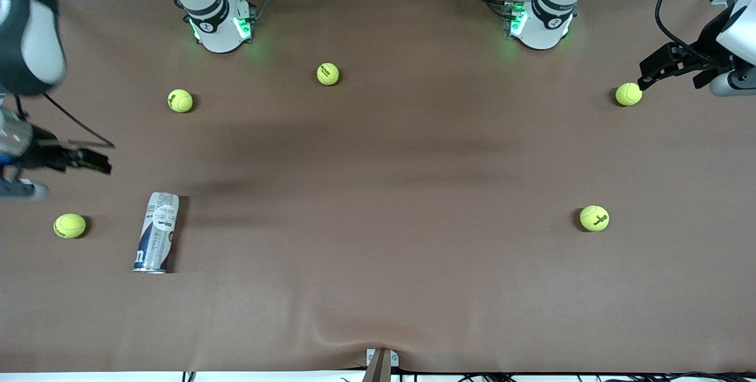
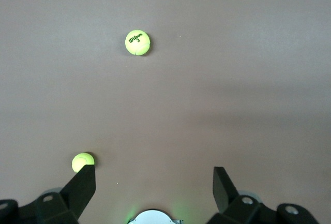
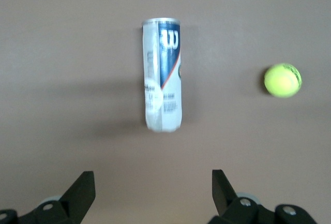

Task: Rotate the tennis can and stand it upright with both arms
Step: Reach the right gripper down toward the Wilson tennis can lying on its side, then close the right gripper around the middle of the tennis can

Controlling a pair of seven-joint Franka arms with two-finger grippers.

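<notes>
The right tool (image 1: 97,160) hangs over the tabletop's right-arm end, fingers spread wide. The left tool (image 1: 647,78) hangs likewise at the left-arm end.

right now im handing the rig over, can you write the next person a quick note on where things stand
Right gripper: open, empty, up over the right arm's end of the table, near the can.
Left gripper: open, empty, up by a tennis ball at the left arm's end.
Tennis can: lying on its side at the right arm's end, metal rim toward the front camera, another ball beside it.
Done: nothing gripped.
Left: grasp, rotate and stand the can upright.
</notes>
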